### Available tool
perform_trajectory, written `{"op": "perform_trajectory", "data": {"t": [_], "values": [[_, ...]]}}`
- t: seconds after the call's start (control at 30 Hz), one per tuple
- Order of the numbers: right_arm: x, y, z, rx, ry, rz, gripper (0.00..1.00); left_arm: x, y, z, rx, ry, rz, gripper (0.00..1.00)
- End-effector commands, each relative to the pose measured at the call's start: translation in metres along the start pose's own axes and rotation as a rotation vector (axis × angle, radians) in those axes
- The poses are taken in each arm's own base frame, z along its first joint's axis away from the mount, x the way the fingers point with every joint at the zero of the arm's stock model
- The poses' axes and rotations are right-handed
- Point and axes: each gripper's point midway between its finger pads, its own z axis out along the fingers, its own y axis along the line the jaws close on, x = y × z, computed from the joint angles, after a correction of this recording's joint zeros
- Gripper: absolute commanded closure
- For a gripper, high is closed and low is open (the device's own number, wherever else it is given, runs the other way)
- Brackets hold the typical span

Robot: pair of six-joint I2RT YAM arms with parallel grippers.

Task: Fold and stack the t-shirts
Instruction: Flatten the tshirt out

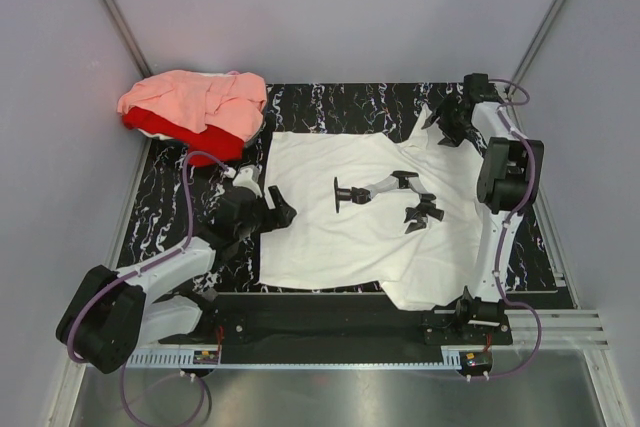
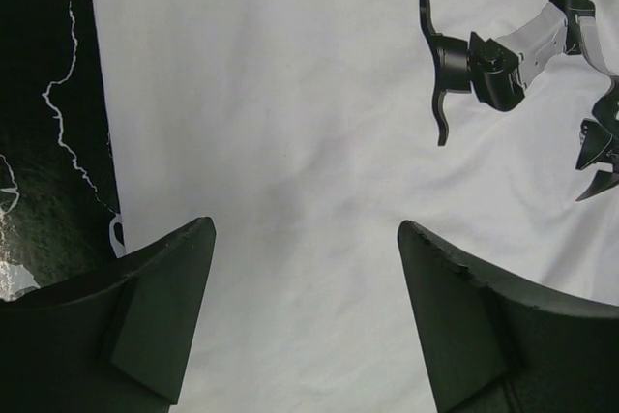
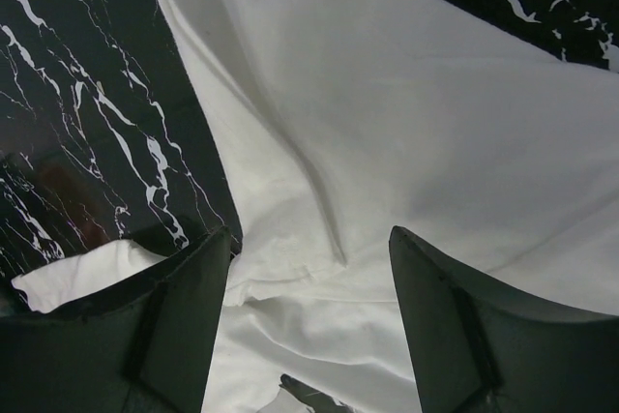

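A white t-shirt (image 1: pixel 340 237) lies spread flat on the black marbled mat (image 1: pixel 330 102), its black graphic print (image 1: pixel 385 192) facing up. A salmon-pink t-shirt (image 1: pixel 195 97) is heaped on a red one (image 1: pixel 165 129) at the mat's far left corner. My left gripper (image 1: pixel 282 210) sits low at the white shirt's left edge. In the left wrist view it (image 2: pixel 306 224) is open over plain white cloth (image 2: pixel 290 94), with the print (image 2: pixel 484 55) ahead to the right. My right gripper (image 1: pixel 447 127) is at the shirt's far right corner, open (image 3: pixel 309 231) over creased white cloth (image 3: pixel 387 123).
Grey walls close in the mat at the back and both sides. A black rail (image 1: pixel 330 315) with the arm bases runs along the near edge. The pink and red heap overhangs the mat's far left corner.
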Motion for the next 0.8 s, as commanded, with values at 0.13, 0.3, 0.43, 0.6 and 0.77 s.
{"op": "perform_trajectory", "data": {"t": [0.13, 0.3, 0.43, 0.6, 0.77], "values": [[0.001, 0.022, 0.015, -0.047, 0.003, -0.011, 0.27, -0.020, -0.009, 0.002, 0.035, -0.087, -0.008, 0.19], [0.006, 0.032, 0.022, -0.057, 0.015, -0.027, 0.27, -0.020, -0.008, 0.001, 0.040, -0.093, -0.015, 0.19], [0.011, 0.046, 0.022, -0.073, 0.020, -0.043, 0.27, -0.021, -0.008, 0.002, 0.041, -0.092, -0.017, 0.19], [0.014, 0.056, 0.023, -0.090, 0.027, -0.049, 0.28, -0.021, -0.007, 0.002, 0.042, -0.093, -0.019, 0.19], [0.024, 0.087, 0.025, -0.152, 0.043, -0.060, 0.28, -0.022, -0.008, 0.003, 0.045, -0.095, -0.019, 0.19]]}}
